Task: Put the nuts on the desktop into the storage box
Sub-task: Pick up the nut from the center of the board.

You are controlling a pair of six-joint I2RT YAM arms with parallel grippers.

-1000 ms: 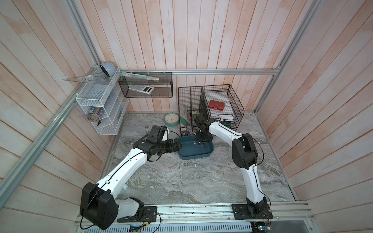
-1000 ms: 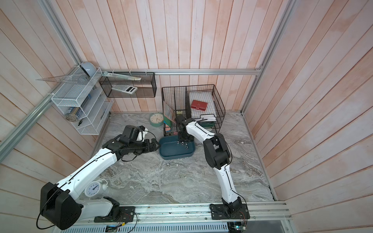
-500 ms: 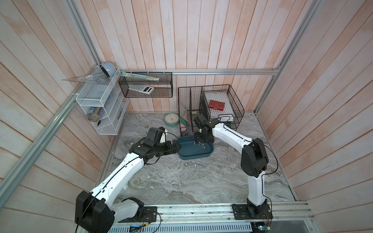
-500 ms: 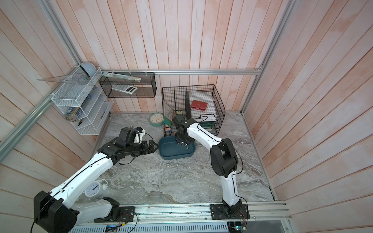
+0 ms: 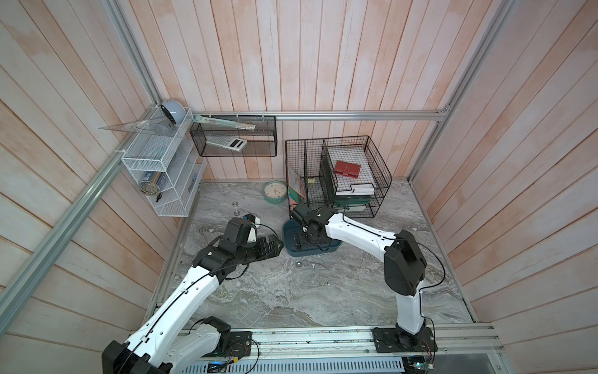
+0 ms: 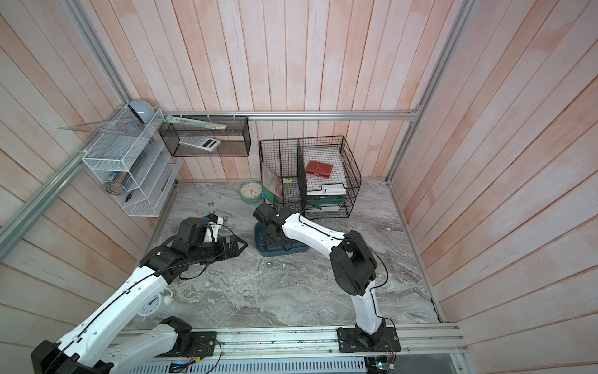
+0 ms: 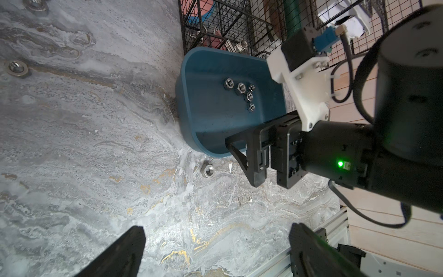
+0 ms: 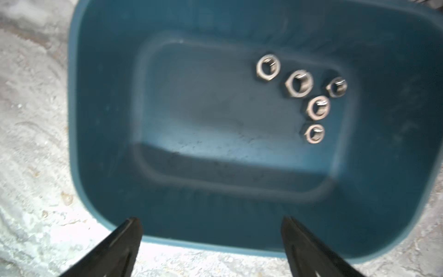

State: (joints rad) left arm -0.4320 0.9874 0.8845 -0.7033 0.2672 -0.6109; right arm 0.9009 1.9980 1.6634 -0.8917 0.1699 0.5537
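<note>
Five hexagonal steel nuts (image 8: 299, 83) lie clustered toward one corner inside the teal storage box (image 8: 96, 120), which sits on the grey marble-patterned worktop (image 5: 291, 291) in front of a black wire-mesh file organiser (image 5: 305, 162). The right gripper (image 8: 211, 220) hangs over the box's rim with its black fingers (image 8: 129, 235) spread wide and nothing between them. The left gripper (image 7: 217, 232) hovers well above the worktop just beside the box's short wall, its fingers (image 7: 131, 244) also spread and empty. One loose nut (image 7: 207, 169) rests on the worktop near the box's corner. Two more nuts (image 5: 235, 203) lie well apart from the box, toward a round green clock (image 5: 275, 192). The clock's dial and the keys of a calculator (image 5: 226, 143) in a wall basket are too small to read.
</note>
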